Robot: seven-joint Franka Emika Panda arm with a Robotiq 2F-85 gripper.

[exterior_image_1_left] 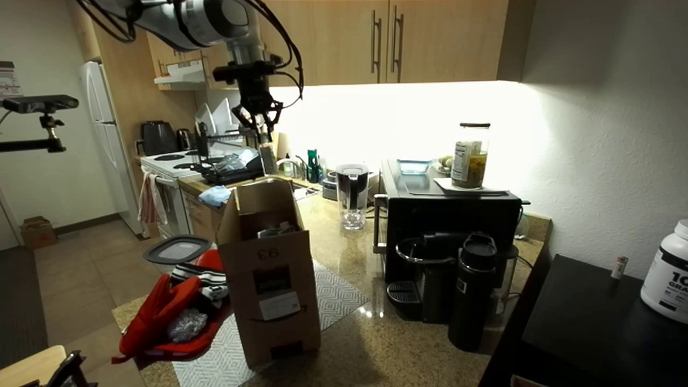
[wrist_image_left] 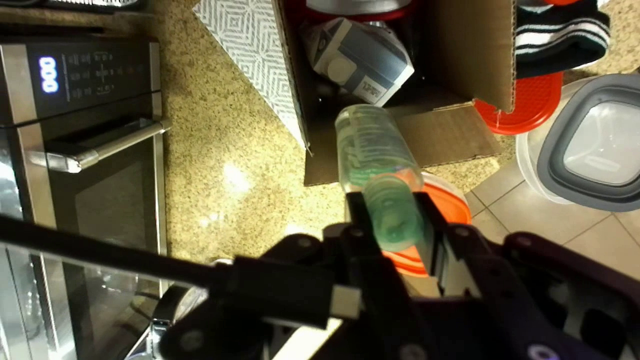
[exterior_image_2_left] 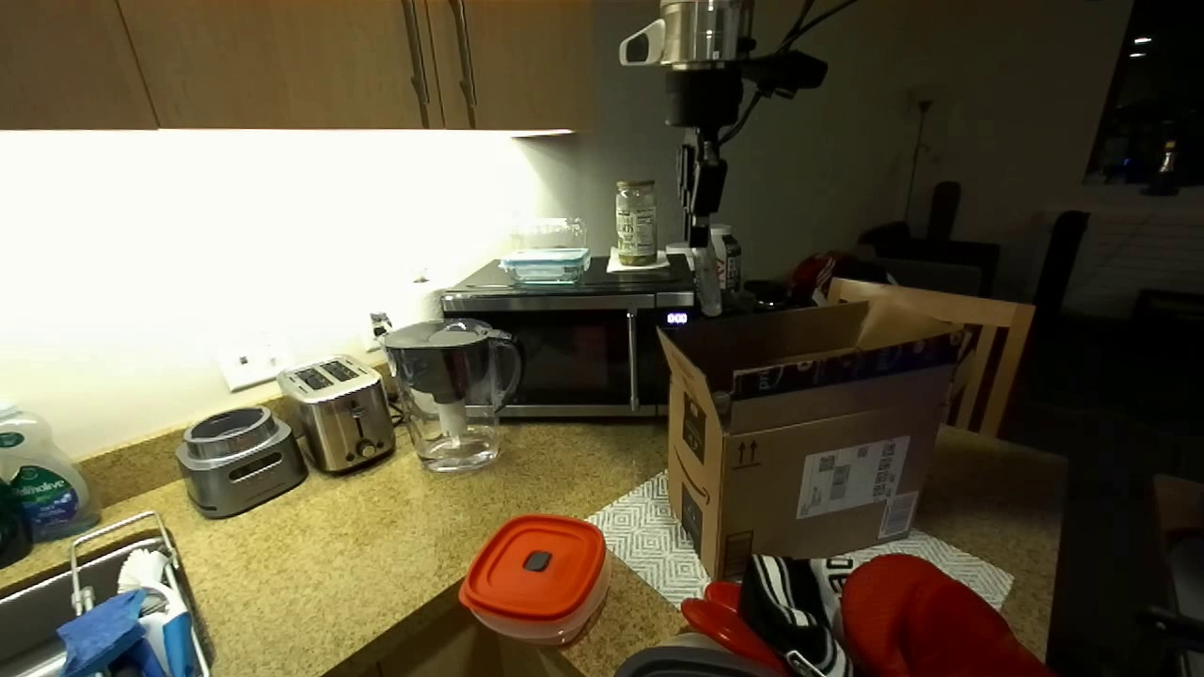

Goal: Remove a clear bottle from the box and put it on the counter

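By the claw, the bottle is clasped at its narrower end, presumably for a firm hold; its body is suspended higher than the open box, likely so that this is cleared before the counter is reached.

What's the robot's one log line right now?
gripper: holding clear bottle by narrow end | where: in air, out of box | counter: not reached yet
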